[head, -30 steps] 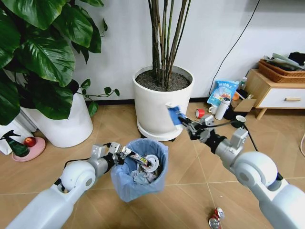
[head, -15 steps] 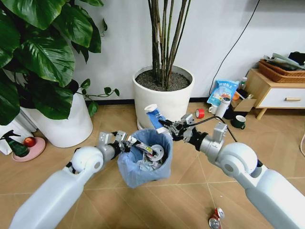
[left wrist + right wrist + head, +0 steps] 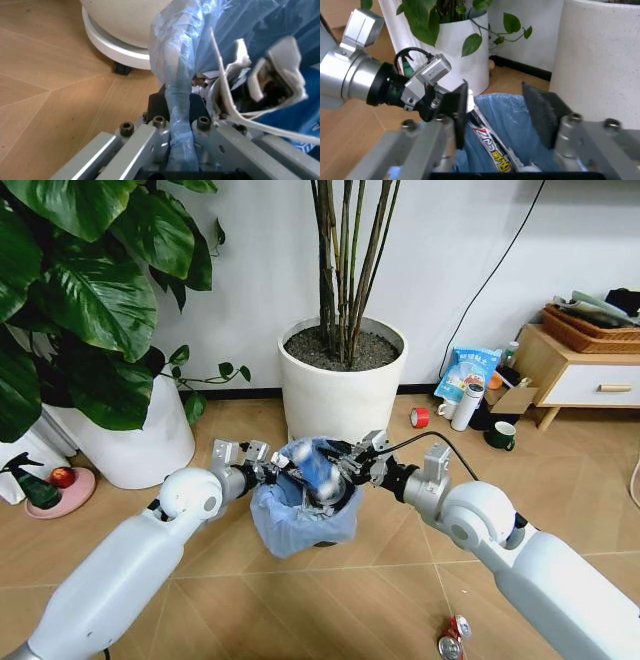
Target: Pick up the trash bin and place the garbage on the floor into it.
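Two white planters dominate the scene: a large one at the robot's left carrying broad green leaves, and a round one straight ahead holding bare upright stems, both standing on the floor of light wood-look boards with chevron lines. In front of the round planter, the trash bin, a small dark bin lined with a crinkly light blue bag, hangs clear of the floor between the two arms. The left gripper is clamped on the near-left edge of the bin; the left wrist view shows the blue bag's rim pinched between its fingers, with crumpled white paper and wrappers packed inside the liner. The right gripper hovers directly over the bin's mouth with its jaws spread apart and nothing between them; the right wrist view looks down between its two dark pads onto the blue liner and a printed wrapper lying inside. A blurred blue and white piece of garbage sits at the bin's opening just below that gripper. On the floor near the robot's right, well apart from the bin, lies a small red and silver can. Farther back at right, by a low wooden cabinet, stand a red tape roll, a white bottle and a dark mug.
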You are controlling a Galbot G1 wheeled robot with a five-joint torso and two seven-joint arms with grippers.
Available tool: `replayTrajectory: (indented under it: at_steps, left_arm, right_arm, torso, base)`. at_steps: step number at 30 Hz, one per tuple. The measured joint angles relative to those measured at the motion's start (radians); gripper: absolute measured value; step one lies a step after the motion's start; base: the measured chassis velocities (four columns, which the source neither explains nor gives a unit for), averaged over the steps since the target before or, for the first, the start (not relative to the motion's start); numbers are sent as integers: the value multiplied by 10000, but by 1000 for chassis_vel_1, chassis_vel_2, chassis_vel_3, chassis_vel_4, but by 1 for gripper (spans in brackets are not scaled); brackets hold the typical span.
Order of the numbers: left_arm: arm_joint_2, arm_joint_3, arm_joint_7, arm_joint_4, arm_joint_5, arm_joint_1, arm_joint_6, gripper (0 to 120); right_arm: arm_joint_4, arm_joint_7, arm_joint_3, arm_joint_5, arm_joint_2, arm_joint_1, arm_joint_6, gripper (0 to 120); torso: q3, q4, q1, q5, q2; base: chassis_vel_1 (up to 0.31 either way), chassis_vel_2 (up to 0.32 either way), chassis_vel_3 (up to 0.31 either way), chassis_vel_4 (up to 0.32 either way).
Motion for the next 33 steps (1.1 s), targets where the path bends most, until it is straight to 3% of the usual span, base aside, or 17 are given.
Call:
replayTrajectory:
  at_steps: [6, 12, 16, 24, 25, 33]
  left_arm:
    - [10, -18, 2, 17, 59, 88, 0, 0]
    - [116, -403, 80, -16, 357, 555, -28, 0]
    - [504, -939, 100, -402, 548, 1276, -67, 0]
    - [783, -1222, 49, -703, 587, 1567, -131, 0]
    - [792, -1234, 47, -762, 586, 1591, -136, 0]
    - [659, -1258, 60, -860, 636, 1641, -154, 0]
  right_arm:
    - [64, 255, 135, 60, 103, 12, 21, 61]
    - [121, 933, 1209, 151, 27, -427, 20, 86]
    - [-544, 691, 1905, -175, -137, -1015, 107, 98]
    - [-1310, 157, 3075, -1283, -74, -3061, 1140, 100]
    - [-1449, -178, 3597, -1731, 60, -3929, 1466, 100]
    - [-1546, -2104, 5991, -3077, 871, -6999, 2237, 100]
  torso:
    - [0, 0, 0, 0, 0]
    - [-1, 1, 0, -1, 0]
    - [-1, 0, -1, 0, 0]
    - [-2, 3, -2, 2, 1]
    - [-1, -6, -1, 0, 1]
    - [-2, 0, -2, 0, 2]
  base:
    - [0, 0, 0, 0]
    - [0, 0, 0, 0]
    - [0, 0, 0, 0]
    - [0, 0, 0, 0]
    - [0, 0, 0, 0]
    - [0, 0, 0, 0]
